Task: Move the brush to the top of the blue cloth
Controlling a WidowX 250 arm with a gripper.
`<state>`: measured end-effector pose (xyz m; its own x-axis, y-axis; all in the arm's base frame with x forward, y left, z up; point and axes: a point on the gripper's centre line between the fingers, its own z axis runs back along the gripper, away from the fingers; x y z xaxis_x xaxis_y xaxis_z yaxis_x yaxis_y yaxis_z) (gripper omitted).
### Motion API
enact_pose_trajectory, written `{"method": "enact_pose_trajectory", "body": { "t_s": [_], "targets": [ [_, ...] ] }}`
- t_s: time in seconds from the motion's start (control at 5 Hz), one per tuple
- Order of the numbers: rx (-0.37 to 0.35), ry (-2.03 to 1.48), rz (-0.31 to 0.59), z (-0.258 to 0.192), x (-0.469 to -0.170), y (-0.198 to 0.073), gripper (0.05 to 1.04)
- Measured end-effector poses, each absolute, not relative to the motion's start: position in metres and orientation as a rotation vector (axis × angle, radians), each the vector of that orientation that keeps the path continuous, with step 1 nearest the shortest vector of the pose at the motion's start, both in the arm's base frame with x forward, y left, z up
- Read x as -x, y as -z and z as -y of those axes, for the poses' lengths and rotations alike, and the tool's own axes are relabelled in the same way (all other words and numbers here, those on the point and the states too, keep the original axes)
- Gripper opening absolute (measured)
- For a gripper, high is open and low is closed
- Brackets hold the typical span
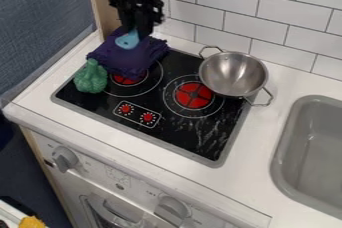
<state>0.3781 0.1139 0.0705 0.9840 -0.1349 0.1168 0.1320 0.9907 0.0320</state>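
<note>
Looks down steeply from the front of the counter [262, 147]. Faces the tiled wall [257, 19] (slightly askew), close enough to crop the sink [314, 147].

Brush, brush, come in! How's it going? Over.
Gripper over blue cloth. Light-blue brush at its tip; can't tell if gripped. Green broccoli beside cloth, not blocking.

No readable text — oven panel [141, 186] print too small.
</note>
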Motion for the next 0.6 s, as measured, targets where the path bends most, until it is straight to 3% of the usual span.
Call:
{"method": "enact_pose_trajectory", "body": {
  "t_s": [0.4,0.6],
  "targets": [
    [-0.054,0.094,0.117,-0.1291,-0.3808,-0.0688,0.342],
    [-0.033,0.077,0.116,-0.1338,-0.3796,-0.0659,0.406]
  ]
}}
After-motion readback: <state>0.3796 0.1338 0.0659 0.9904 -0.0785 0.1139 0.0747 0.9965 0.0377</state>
